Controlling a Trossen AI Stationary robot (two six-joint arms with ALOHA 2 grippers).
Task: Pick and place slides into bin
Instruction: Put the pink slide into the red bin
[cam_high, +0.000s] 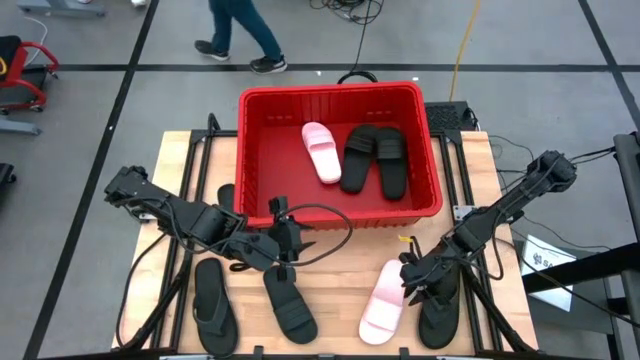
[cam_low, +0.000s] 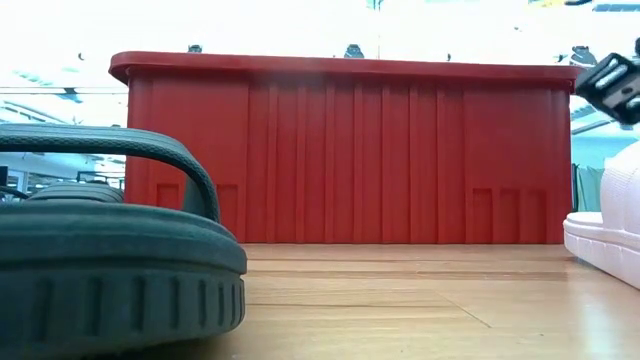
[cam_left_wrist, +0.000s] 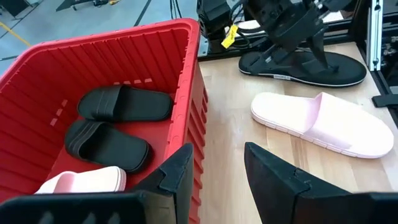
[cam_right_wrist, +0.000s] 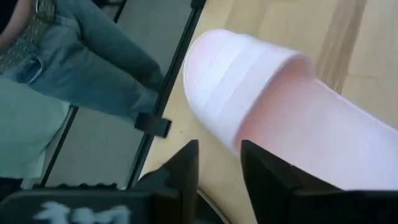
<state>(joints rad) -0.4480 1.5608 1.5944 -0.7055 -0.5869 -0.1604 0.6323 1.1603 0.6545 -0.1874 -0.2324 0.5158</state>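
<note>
Right gripper (cam_high: 412, 283) low at the near table edge, fingers parted narrowly and empty, right beside the pink slide (cam_high: 383, 301), looks lined up to grab it; black flip-flop (cam_high: 440, 318) just beside. Left gripper (cam_high: 283, 250) hovers near the bin's front wall, also parted, holding nothing. Two black flip-flops (cam_high: 252, 305) near it. Farther back, the red bin (cam_high: 255, 150) already holds a pink slide (cam_high: 321, 151) and two black slides (cam_high: 375, 160)
</note>
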